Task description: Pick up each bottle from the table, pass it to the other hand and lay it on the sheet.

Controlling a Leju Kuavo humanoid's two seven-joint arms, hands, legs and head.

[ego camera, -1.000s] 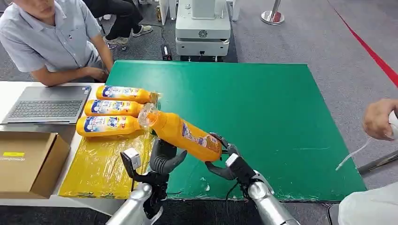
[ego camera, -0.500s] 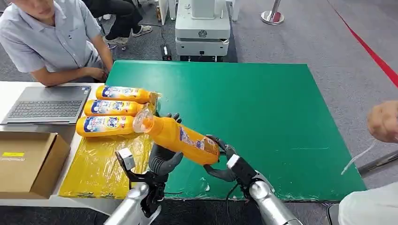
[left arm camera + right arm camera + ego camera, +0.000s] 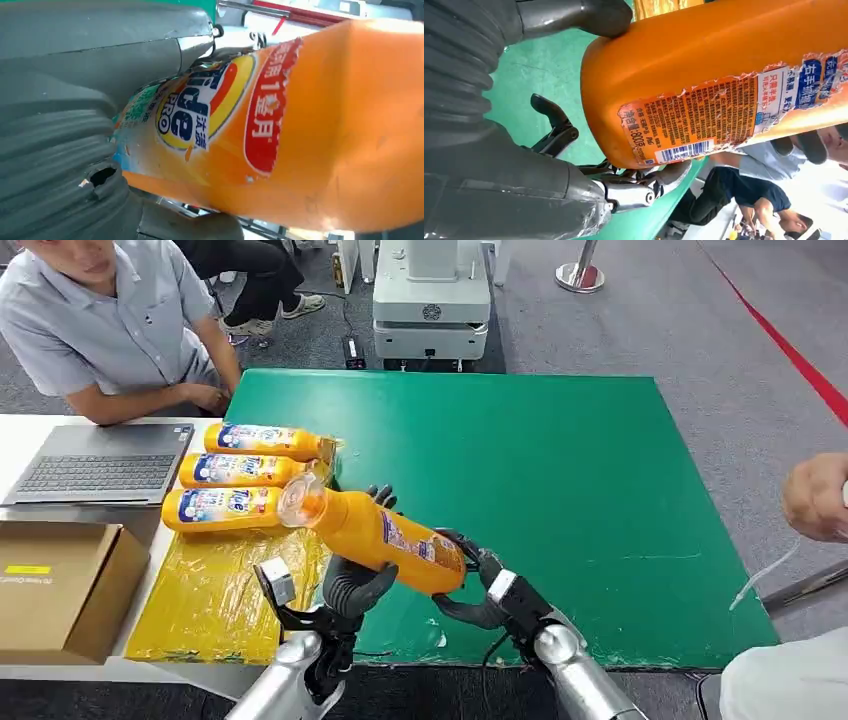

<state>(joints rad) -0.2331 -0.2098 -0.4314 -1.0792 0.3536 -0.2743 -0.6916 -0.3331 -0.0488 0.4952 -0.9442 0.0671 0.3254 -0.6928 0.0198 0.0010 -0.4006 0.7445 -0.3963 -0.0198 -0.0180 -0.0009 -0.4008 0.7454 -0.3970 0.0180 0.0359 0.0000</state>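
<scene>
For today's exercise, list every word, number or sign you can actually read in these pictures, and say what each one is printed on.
"PRO", with partly hidden blue brand lettering beside it: front label of the held orange bottle.
"1", among white Chinese characters: red patch on that label.
"800", beside a barcode: its torn back label; the fine print there is too small.
Labels on the three bottles on the yellow sheet: blurred.
Yellow sticker on the cardboard box: unreadable.

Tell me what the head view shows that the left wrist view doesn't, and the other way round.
Head view alone: three orange bottles lying on the yellow sheet, the green mat, a laptop, a cardboard box, and the right hand at the held bottle's base. Left wrist view alone: the front label's blue and red lettering. Both: the orange bottle gripped by the left hand.
</scene>
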